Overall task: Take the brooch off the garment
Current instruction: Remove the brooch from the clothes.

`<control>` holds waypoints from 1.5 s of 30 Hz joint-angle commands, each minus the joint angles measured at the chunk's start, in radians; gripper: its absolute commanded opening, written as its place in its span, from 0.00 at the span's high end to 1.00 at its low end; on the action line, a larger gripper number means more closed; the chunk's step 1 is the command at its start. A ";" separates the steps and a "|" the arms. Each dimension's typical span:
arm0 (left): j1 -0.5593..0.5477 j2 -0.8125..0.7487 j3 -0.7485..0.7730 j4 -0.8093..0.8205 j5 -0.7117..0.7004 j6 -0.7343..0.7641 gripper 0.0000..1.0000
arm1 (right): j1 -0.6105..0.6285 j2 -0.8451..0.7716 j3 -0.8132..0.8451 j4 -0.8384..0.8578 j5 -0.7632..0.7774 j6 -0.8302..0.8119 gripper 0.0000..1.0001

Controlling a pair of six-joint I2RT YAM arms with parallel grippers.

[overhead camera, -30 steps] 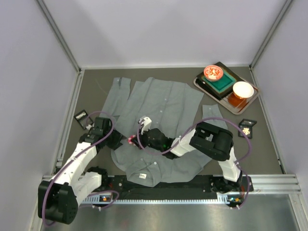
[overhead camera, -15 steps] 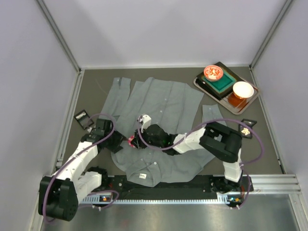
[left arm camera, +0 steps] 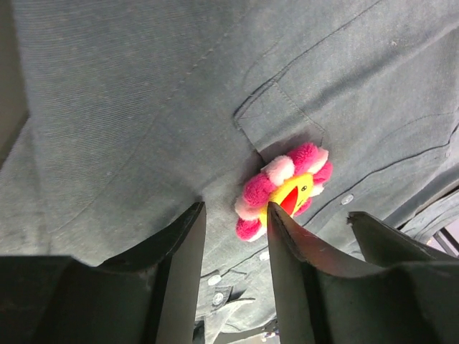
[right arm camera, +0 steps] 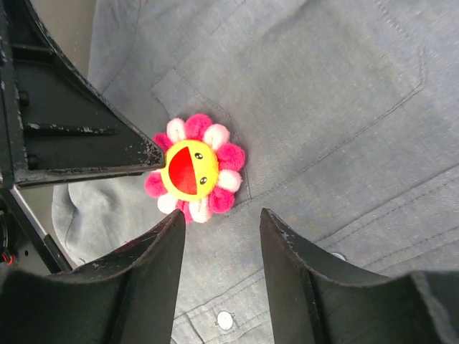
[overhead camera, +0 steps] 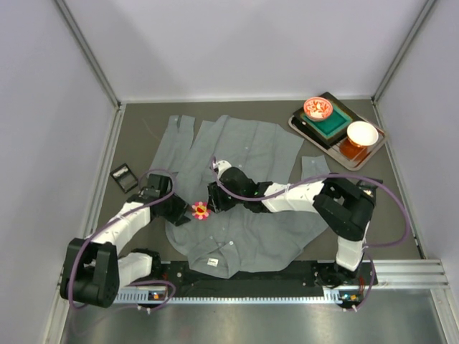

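The garment [overhead camera: 244, 150], a grey button-up shirt, lies spread on the dark table. The brooch [overhead camera: 201, 210], a pink and white plush flower with a yellow smiling face, rests on it by the chest pocket's corner. My left gripper [overhead camera: 183, 210] stands open just left of it. In the left wrist view the brooch [left arm camera: 283, 190] sits at the tip of one finger [left arm camera: 287, 244], with only shirt between the jaws of the gripper [left arm camera: 234, 209]. My right gripper [right arm camera: 221, 215] is open too, its tips just short of the brooch [right arm camera: 195, 174], holding nothing.
A tray [overhead camera: 297, 125] at the back right carries a red bowl [overhead camera: 318, 108], a green box and a white bowl [overhead camera: 362, 132]. A small black card [overhead camera: 123, 177] lies left of the shirt. Grey walls close in on three sides.
The right gripper has opened and drawn back to the right, off the brooch. The brooch now shows in full on the shirt. The left gripper has edged closer to it.
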 commanded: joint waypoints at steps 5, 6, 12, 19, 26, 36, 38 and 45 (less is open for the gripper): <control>0.005 0.020 0.031 0.103 0.010 0.040 0.62 | 0.000 0.076 0.077 -0.009 -0.065 -0.007 0.58; 0.005 0.022 0.030 0.110 0.001 0.043 0.65 | 0.000 0.080 0.082 -0.004 -0.067 -0.014 0.58; 0.005 0.026 0.015 0.150 -0.022 0.068 0.87 | 0.000 0.122 0.111 0.014 -0.105 -0.015 0.66; 0.005 -0.001 0.036 0.129 -0.039 0.109 1.00 | 0.003 0.185 0.163 0.037 -0.124 0.012 0.78; 0.002 -0.121 0.036 0.083 -0.073 0.082 1.00 | 0.003 0.238 0.238 0.034 -0.114 0.000 0.82; -0.069 -0.096 0.071 0.067 -0.059 0.011 1.00 | 0.003 0.188 0.194 0.031 -0.113 0.006 0.78; -0.069 -0.102 0.088 -0.003 -0.105 0.006 1.00 | 0.007 0.156 0.161 0.037 -0.096 -0.013 0.76; -0.066 -0.266 0.151 -0.164 -0.394 0.010 0.67 | 0.106 0.100 0.175 -0.010 0.146 -0.176 0.56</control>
